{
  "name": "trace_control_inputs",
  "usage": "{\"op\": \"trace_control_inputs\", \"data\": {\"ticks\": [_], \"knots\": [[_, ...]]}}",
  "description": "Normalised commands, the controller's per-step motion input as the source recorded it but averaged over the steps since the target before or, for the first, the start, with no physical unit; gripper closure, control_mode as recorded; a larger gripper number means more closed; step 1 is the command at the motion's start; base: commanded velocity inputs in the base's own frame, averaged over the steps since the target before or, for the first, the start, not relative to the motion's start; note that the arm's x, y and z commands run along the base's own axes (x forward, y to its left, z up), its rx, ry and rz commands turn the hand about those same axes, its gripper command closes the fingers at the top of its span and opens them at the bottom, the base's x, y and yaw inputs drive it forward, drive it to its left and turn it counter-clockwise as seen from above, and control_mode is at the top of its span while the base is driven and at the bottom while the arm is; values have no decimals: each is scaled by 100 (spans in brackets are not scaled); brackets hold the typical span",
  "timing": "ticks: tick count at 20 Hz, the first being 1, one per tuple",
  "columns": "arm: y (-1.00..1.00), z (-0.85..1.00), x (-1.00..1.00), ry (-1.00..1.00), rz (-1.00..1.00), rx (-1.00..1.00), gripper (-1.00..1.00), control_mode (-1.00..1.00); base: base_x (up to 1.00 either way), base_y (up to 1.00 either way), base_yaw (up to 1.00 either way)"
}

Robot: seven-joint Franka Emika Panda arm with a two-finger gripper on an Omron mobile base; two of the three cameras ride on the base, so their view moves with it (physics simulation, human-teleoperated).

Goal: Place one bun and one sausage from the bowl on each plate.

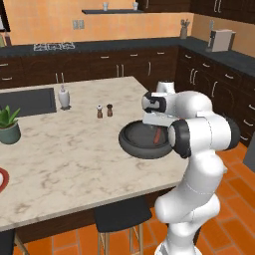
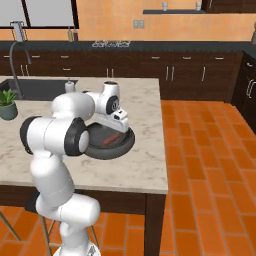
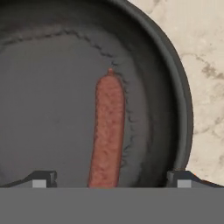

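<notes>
With gripper (image 3: pixel 109 181) spread wide over the sausage (image 3: pixel 107 131) in the bowl (image 3: pixel 179 109), I figured descending centred across it was best.

Marble island counter (image 1: pixel 74 159) — holds dark bowl (image 1: pixel 130 144), plant pot (image 1: pixel 9 132), shakers (image 1: pixel 104 111), white bottle (image 1: pixel 63 96), red-rimmed plate (image 1: pixel 2 180).

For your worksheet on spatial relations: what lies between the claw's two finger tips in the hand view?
In the hand view, the near end of the sausage lies between the open claw's tips, on the dark floor of the bowl.
</notes>
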Motion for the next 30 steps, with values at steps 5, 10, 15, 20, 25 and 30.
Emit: {"op": "trace_control_inputs", "data": {"ticks": [5,10,15,20,25,30], "knots": [[0,-55,24,-1,0,0,-100,-100,0,0,0],[1,-32,-18,0,0,0,-100,-100,0,0,0],[15,-38,-27,0,0,0,100,-100,0,0,0],[9,-53,-60,0,0,0,100,-100,0,0,0],[0,-15,-38,-1,-1,0,100,-100,0,0,0],[30,90,-41,-3,0,-5,100,-100,0,0,0]]}}
